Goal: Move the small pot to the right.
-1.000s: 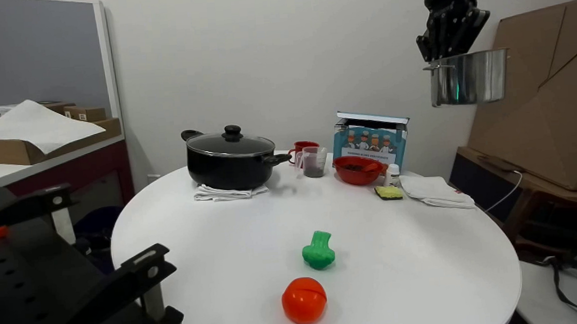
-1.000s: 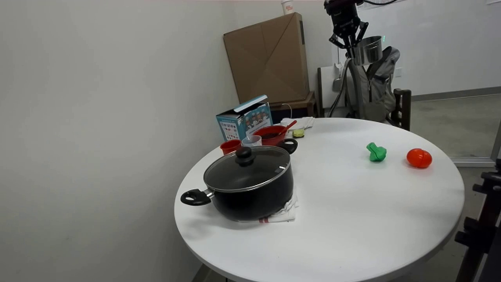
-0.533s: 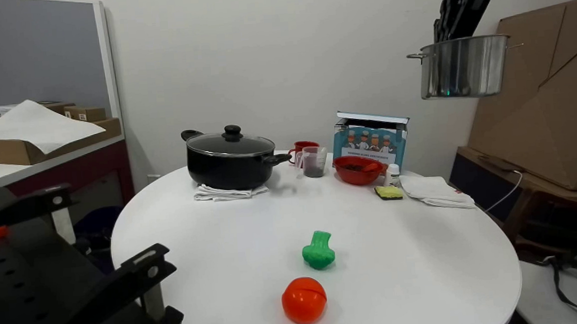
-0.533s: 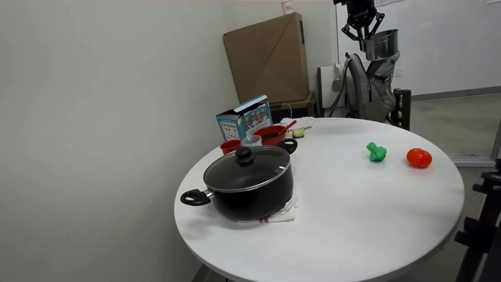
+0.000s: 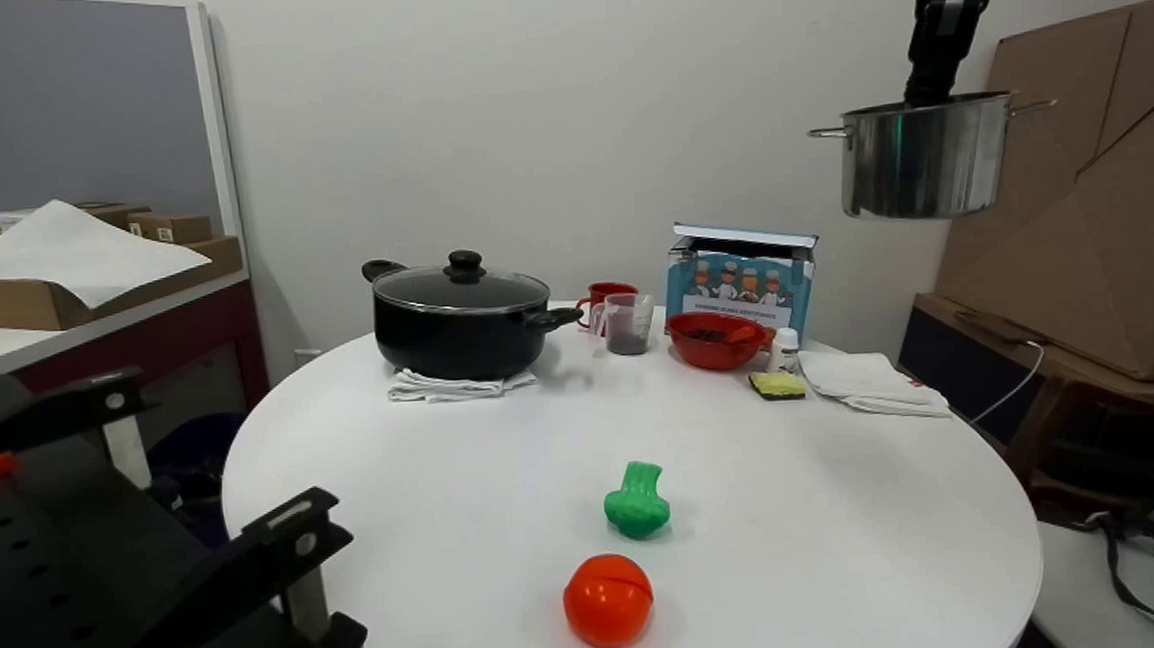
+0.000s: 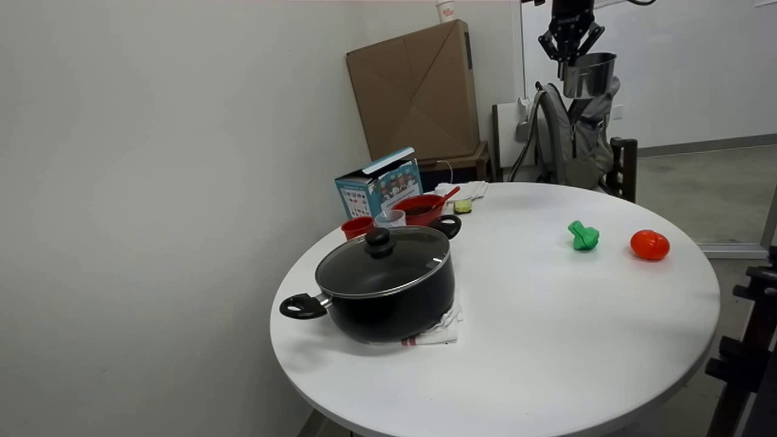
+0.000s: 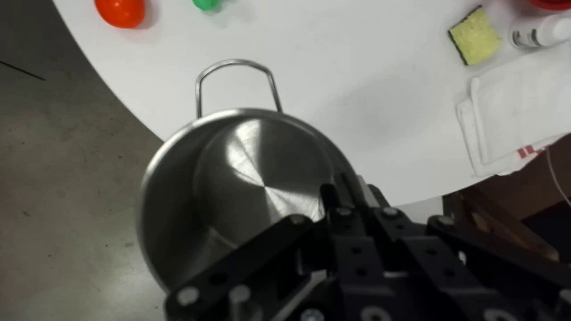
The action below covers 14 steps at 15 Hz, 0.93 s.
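Note:
The small pot, a shiny silver cylinder with wire side handles, hangs in the air in both exterior views (image 5: 923,171) (image 6: 590,80). It is roughly upright and well above the white table (image 5: 801,541). My gripper (image 5: 928,92) is shut on the pot's rim, and it also shows at the pot's side in an exterior view (image 6: 566,65). In the wrist view the small pot (image 7: 267,156) lies left of the fingers, its inside visible and bare. There my gripper (image 7: 357,191) has one finger inside the wall and one outside. The pot's near rim is hidden by the gripper.
A black lidded pot (image 5: 458,336) stands on a cloth. A red bowl (image 5: 711,351), sponge (image 5: 777,385), white bottle (image 5: 785,348) and folded towel (image 5: 876,386) lie at the back. A green toy (image 5: 637,501) and red tomato (image 5: 608,603) sit nearer the front. A large carton (image 6: 416,91) stands behind.
The held pot has turned and levelled, so both handles now show in an exterior view. It first rose, then sank a little. The objects on the table have not moved.

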Each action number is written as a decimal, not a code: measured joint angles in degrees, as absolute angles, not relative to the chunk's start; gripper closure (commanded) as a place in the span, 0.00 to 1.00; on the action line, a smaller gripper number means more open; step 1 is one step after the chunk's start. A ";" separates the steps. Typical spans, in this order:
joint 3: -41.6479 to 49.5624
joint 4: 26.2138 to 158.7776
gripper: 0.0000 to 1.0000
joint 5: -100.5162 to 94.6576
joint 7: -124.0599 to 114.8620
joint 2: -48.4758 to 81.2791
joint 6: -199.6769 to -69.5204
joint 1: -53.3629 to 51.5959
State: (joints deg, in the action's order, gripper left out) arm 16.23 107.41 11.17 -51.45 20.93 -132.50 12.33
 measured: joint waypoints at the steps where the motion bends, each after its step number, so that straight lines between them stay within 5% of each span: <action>1: 15.69 106.88 0.99 11.66 -52.21 21.68 -134.74 12.12; 14: 10.82 77.01 0.99 12.15 -55.70 51.03 -135.12 13.67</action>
State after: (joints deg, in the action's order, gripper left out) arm 10.82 77.01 12.15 -55.70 51.03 -135.12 13.67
